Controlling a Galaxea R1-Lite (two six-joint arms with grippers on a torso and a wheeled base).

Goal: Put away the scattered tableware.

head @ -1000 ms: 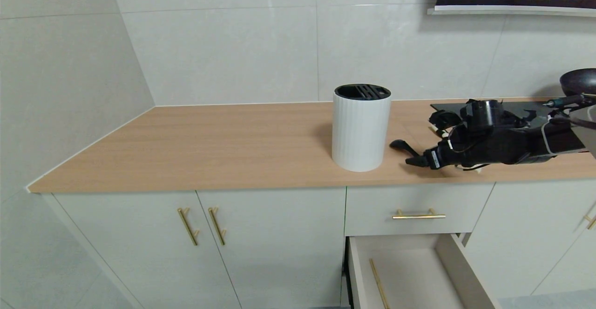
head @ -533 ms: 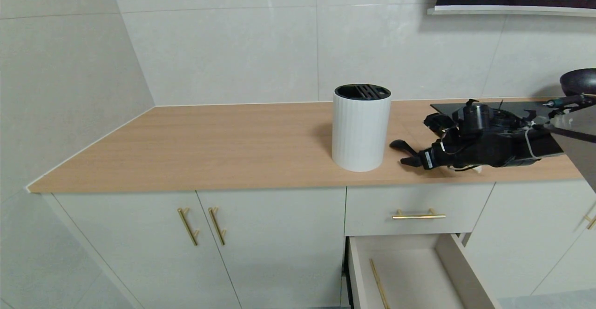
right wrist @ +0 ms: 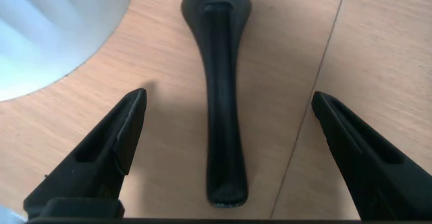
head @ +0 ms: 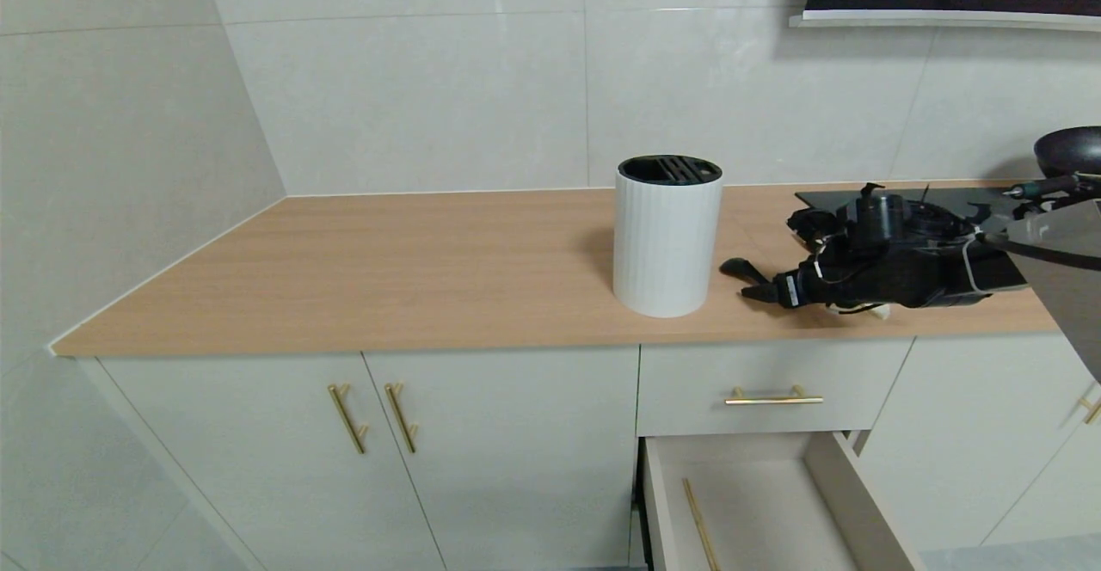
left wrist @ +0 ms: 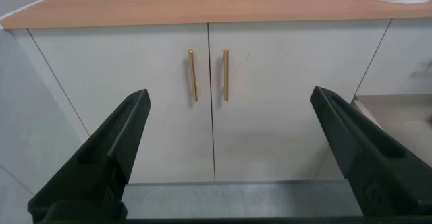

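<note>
Low over the countertop (head: 387,270), right claw (right wrist: 226,97) gapes astride a black utensil (right wrist: 223,143).

Wooden countertop (head: 387,270): runs along the tiled wall into the corner on the left. Surface intact, with one joint line visible in the grain.

Items resting directly on it:
- White ribbed holder (head: 667,244), a cylinder standing upright with a black slotted top, set right of centre.
- Black utensil (right wrist: 223,116), lying flat just beside the holder on its right and not touching it, with the rounded end towards the rear.
- Black cooktop (head: 950,194), flat at the rear right against the wall.
</note>
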